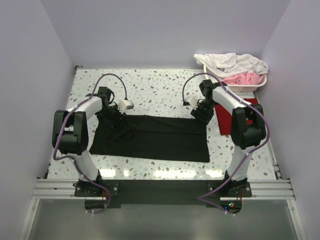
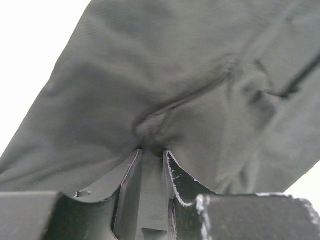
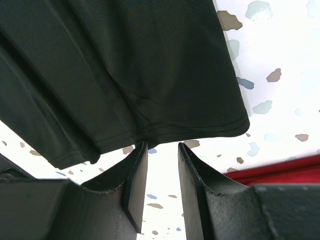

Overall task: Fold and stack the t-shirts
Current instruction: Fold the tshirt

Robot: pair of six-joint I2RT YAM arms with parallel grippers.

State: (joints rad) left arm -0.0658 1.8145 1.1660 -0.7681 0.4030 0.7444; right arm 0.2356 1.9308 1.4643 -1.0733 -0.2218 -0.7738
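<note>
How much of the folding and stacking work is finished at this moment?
Done: the dark red t-shirt lies on the right as a compact rectangle, apparently folded. In hand: the black t-shirt lies spread out; the left gripper is part open over its left part, the right gripper is at its hem, grip unclear. Left: folding it and stacking.

Speckled table [image 1: 160, 85] with black t-shirt [image 1: 150, 142], dark red t-shirt [image 1: 224, 125], laundry basket [image 1: 251, 89]

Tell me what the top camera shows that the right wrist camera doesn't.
Only the top view: the white plastic basket holding white and pink laundry. Only the right wrist view: the stitched hem at the right tool's tips. Both: the black cloth t-shirt, the dark red cloth t-shirt, the speckled table.
</note>
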